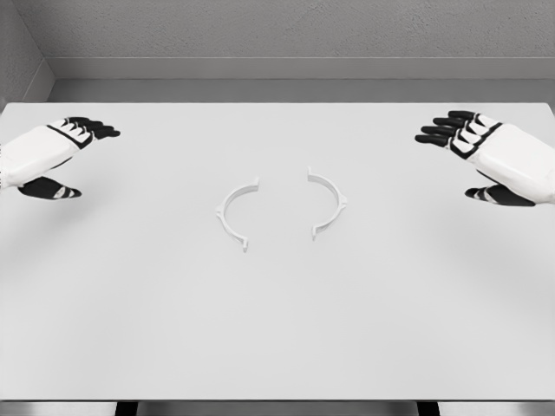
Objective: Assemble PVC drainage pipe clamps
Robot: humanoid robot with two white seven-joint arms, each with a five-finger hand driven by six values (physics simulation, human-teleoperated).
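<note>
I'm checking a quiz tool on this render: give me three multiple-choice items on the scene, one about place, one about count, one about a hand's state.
1. Where do the clamp halves lie?
A. mid-table, apart
B. joined at the table's near edge
C. in the left hand

2. How many clamp halves are there?
A. one
B. two
C. four

3. What are the hands doing?
A. both gripping halves
B. one gripping a half
C. both open, holding nothing

Answers:
1 A: the left half and right half lie on the table with a gap between.
2 B: two arcs show.
3 C: the left hand and right hand hover with spread fingers.
</note>
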